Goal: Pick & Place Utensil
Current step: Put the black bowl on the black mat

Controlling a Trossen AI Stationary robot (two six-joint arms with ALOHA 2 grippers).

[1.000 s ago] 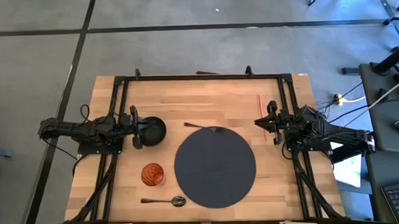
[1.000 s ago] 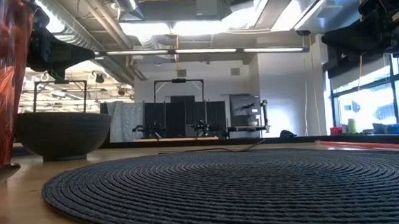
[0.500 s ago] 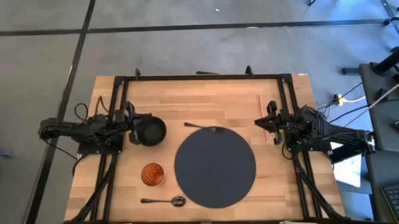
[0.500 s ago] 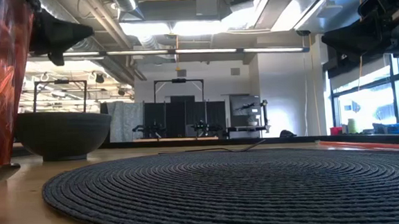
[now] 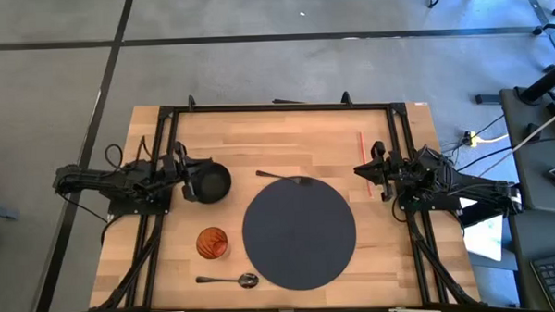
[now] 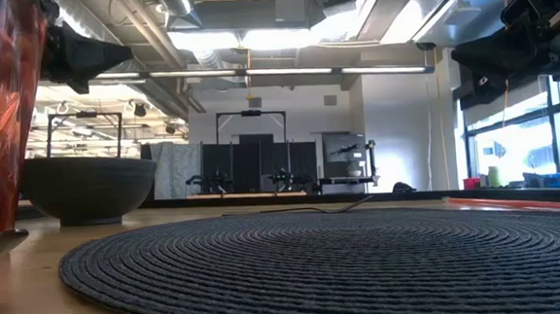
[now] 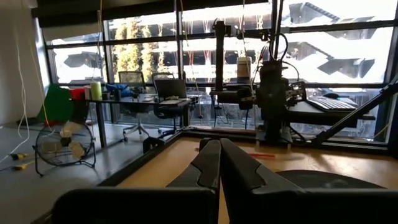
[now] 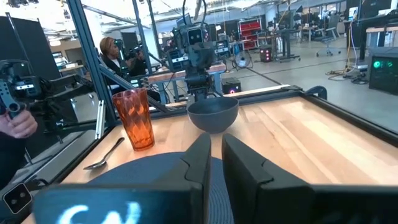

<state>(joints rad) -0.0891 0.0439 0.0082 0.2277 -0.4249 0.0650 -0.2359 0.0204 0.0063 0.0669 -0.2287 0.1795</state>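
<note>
Steel spoon (image 5: pixel 231 280) lies nearest you, on the bare wood just off the near-left rim of the round dark mat (image 5: pixel 299 232), untouched. An orange cup (image 5: pixel 212 242) stands left of the mat, a little beyond the spoon. Farther along that left side sits the dark bowl (image 5: pixel 214 182).

The left gripper (image 5: pixel 188 178) has risen a little in the last second and now hangs over the bowl's rim, above the table. Its fingers are pressed together on nothing. You can read that as the left arm lifting away rather than reaching for anything.

A second thin dark utensil (image 5: pixel 280 176) lies across the mat's far rim, handle pointing left; I cannot tell its type. The right gripper (image 5: pixel 378 171) waits off the mat's far-right side, fingers a narrow slit apart and empty, near a red stick (image 5: pixel 361 153).

Neither utensil is held or lifted, so your pick has not begun.
</note>
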